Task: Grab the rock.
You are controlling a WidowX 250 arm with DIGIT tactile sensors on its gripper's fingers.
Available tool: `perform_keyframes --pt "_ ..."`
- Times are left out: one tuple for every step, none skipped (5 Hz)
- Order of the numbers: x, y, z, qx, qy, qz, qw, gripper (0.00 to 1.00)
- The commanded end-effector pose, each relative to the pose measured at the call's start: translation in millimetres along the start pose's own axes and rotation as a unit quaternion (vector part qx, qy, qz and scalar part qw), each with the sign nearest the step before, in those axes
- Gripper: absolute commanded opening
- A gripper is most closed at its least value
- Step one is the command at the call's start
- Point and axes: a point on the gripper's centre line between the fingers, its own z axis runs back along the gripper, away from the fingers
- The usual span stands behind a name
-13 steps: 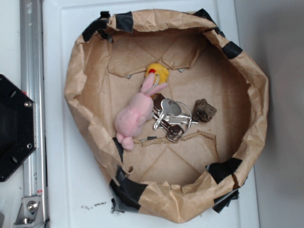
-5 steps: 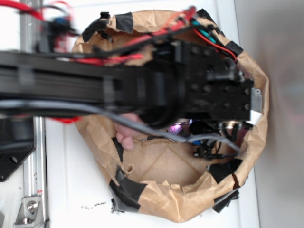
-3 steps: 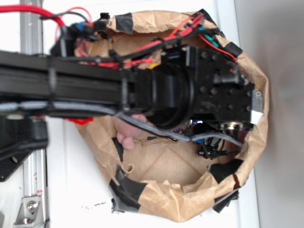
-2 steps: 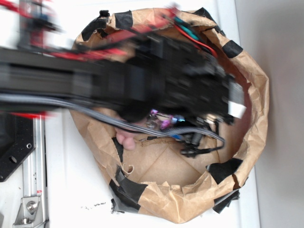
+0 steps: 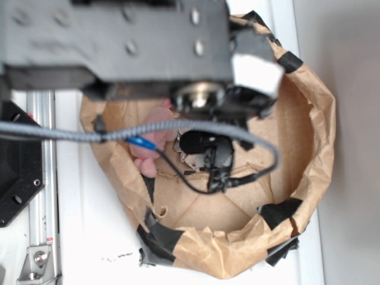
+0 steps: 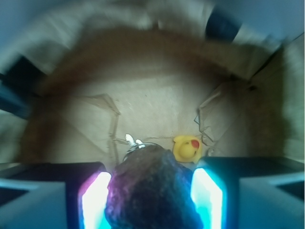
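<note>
In the wrist view the rock (image 6: 152, 191), dark and lumpy, fills the gap between my two lit fingers (image 6: 95, 200), and the gripper (image 6: 151, 200) is shut on it. It hangs above the floor of the brown paper basin (image 6: 157, 95). In the exterior view my arm (image 5: 119, 41) is large and blurred across the top and hides the gripper and the rock. The basin floor to the right of the keys, where the paper (image 5: 279, 136) shows, is bare.
A yellow toy duck (image 6: 187, 147) and the tip of a silver key bunch (image 6: 133, 140) lie on the basin floor below the rock. The pink plush (image 5: 145, 151) peeks out under the arm. The basin's taped paper wall (image 5: 314, 119) rings everything. A black base plate (image 5: 18, 172) stands at the left.
The arm came down over the rock, then rose toward the exterior camera. The rock has left its spot on the basin floor and now sits between the fingers.
</note>
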Motion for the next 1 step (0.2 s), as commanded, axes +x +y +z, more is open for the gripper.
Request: perform_keyframes --pt "17.6 -7.8 39.3 0.003 -0.027 0.026 0.999 0.0"
